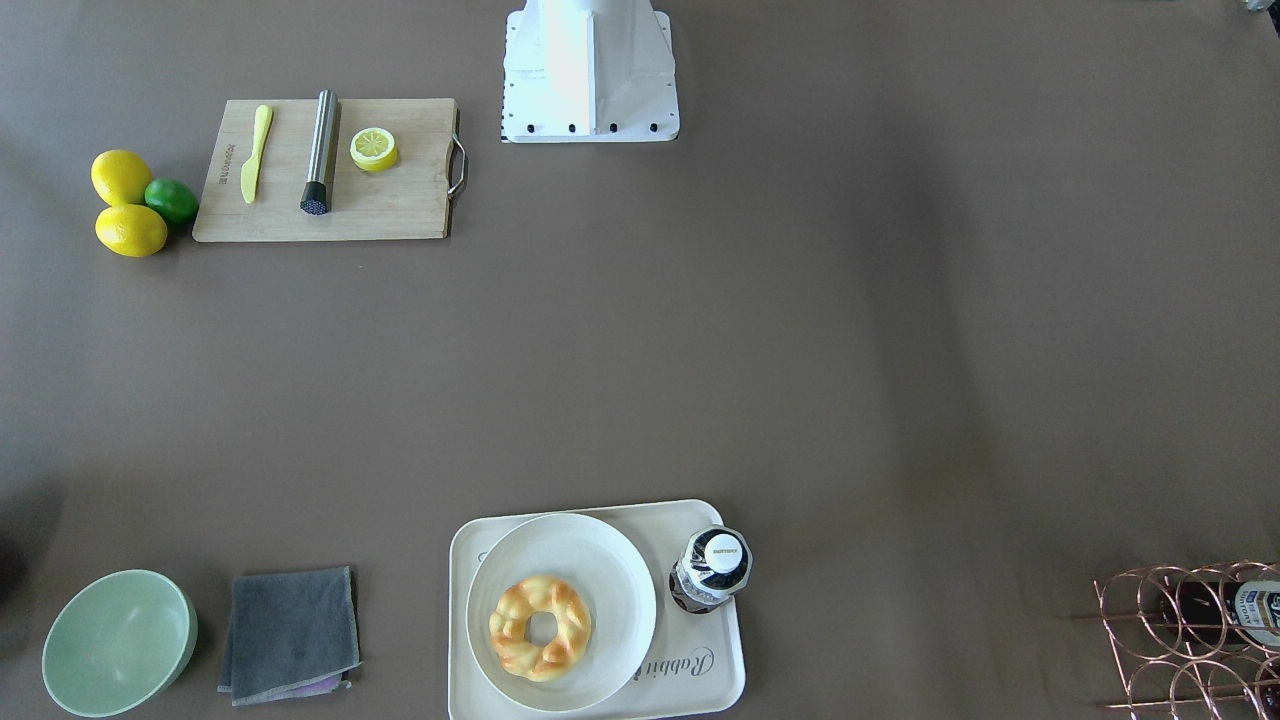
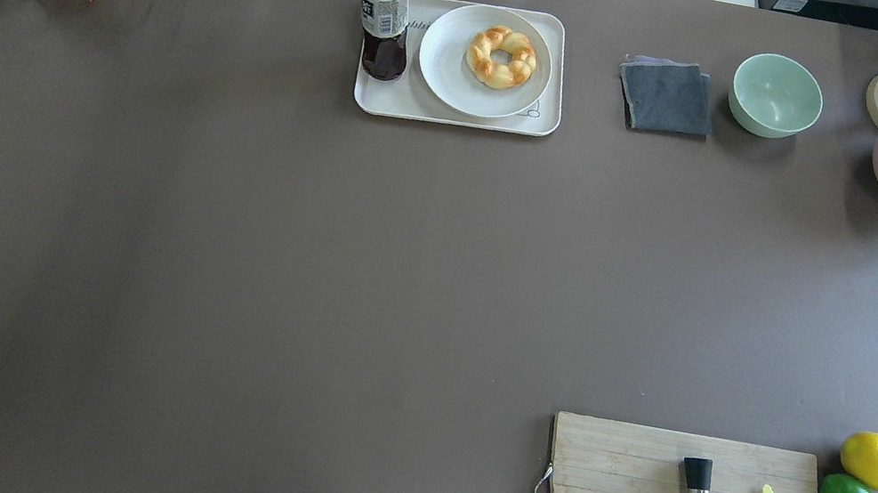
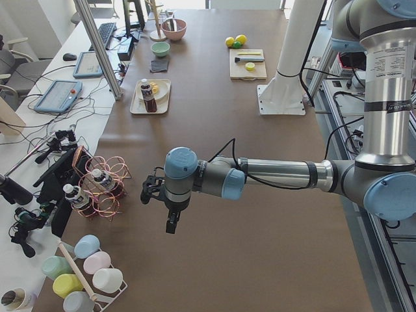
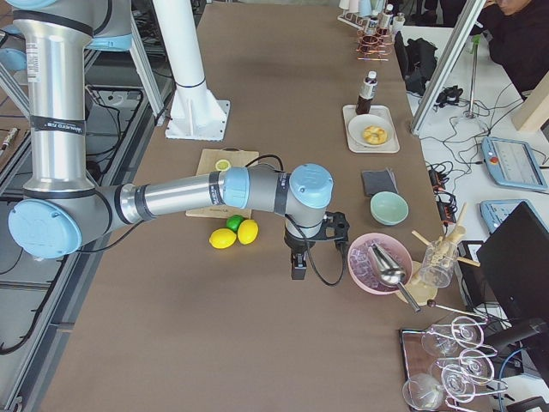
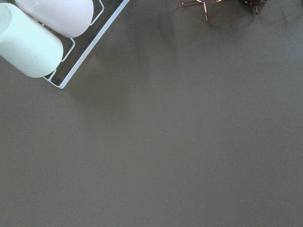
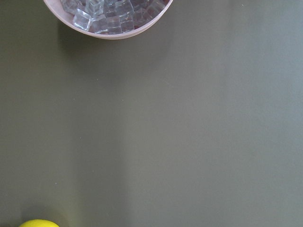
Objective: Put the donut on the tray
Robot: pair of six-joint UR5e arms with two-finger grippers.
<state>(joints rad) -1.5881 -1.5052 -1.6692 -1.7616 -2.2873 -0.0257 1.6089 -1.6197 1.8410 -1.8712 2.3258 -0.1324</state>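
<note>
Left arm: forearm stretched level over the end of the tabletop (image 1: pixel 700 350), wrist bent down, left tool (image 3: pixel 170 222) pointing straight down above bare surface just beside the wire rack (image 3: pixel 107 188). Released or clenched: cannot tell from the side view.

Right arm: same level reach at the opposite end, right tool (image 4: pixel 298 266) pointing down between the lemons (image 4: pixel 223 239) and the pink bowl (image 4: pixel 358 257). State also cannot be told.

Donut (image 1: pixel 540 628) lies flat on a white plate (image 1: pixel 610 560), which sits on the tray (image 1: pixel 715 672); a bottle (image 1: pixel 712 570) stands on the tray, just beside the plate.

The tray sits at the tabletop edge farthest from the robot base. A grey cloth (image 1: pixel 290 632) lies near it. A broad bare stretch separates the tray from the cutting board (image 1: pixel 400 205).
</note>
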